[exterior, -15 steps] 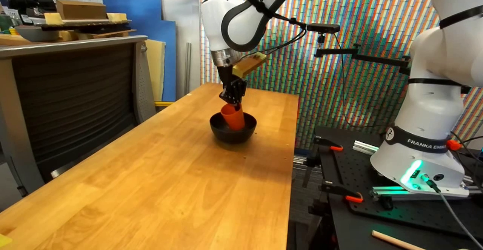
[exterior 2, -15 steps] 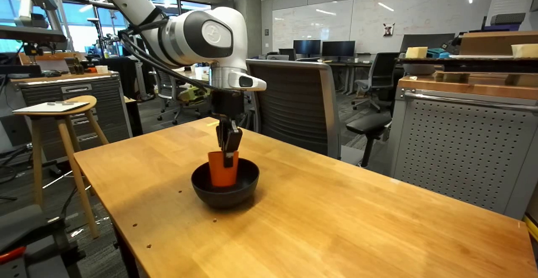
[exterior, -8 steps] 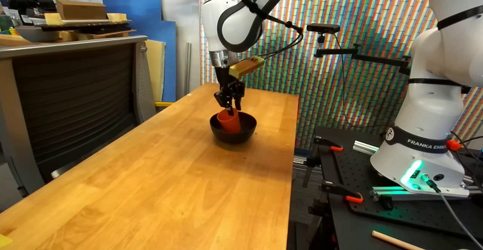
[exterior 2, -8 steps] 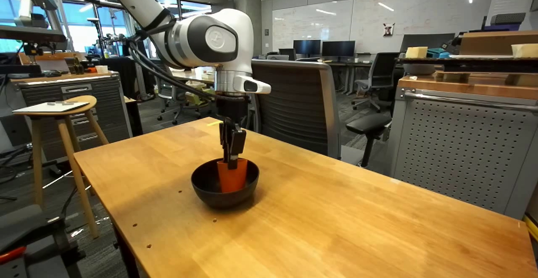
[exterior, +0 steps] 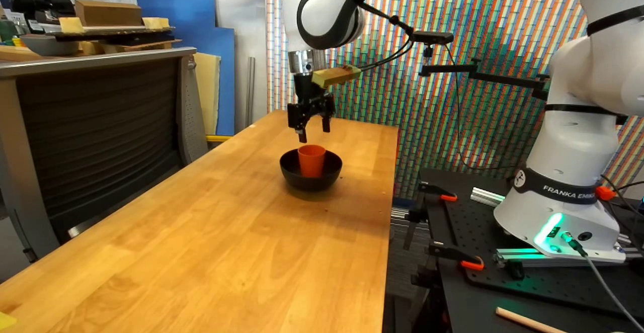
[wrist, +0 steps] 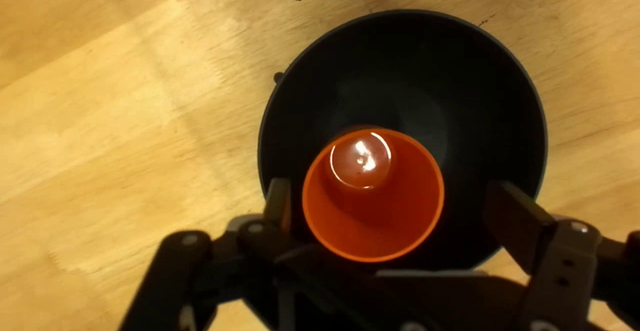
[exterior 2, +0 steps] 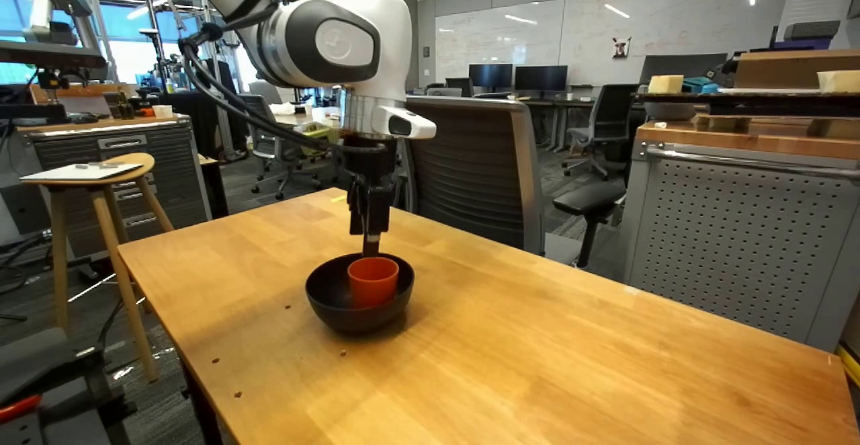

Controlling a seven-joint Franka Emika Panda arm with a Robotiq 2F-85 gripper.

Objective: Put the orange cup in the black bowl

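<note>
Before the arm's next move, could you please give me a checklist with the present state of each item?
1. Orange cup inside the black bowl: ok.
2. Cup upright: ok in both exterior views.
3. Gripper open: ok, its fingers stand apart in the wrist view.
4. Fingers off the cup: ok, gaps show on both sides.
5. Bowl standing on the table: ok.
6. Cup's underside flat on the bowl's floor: cannot tell, hidden.

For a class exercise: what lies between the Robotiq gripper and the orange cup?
Only air: in an exterior view, wooden tabletop shows through the gap between the open Robotiq gripper and the orange cup below.
</note>
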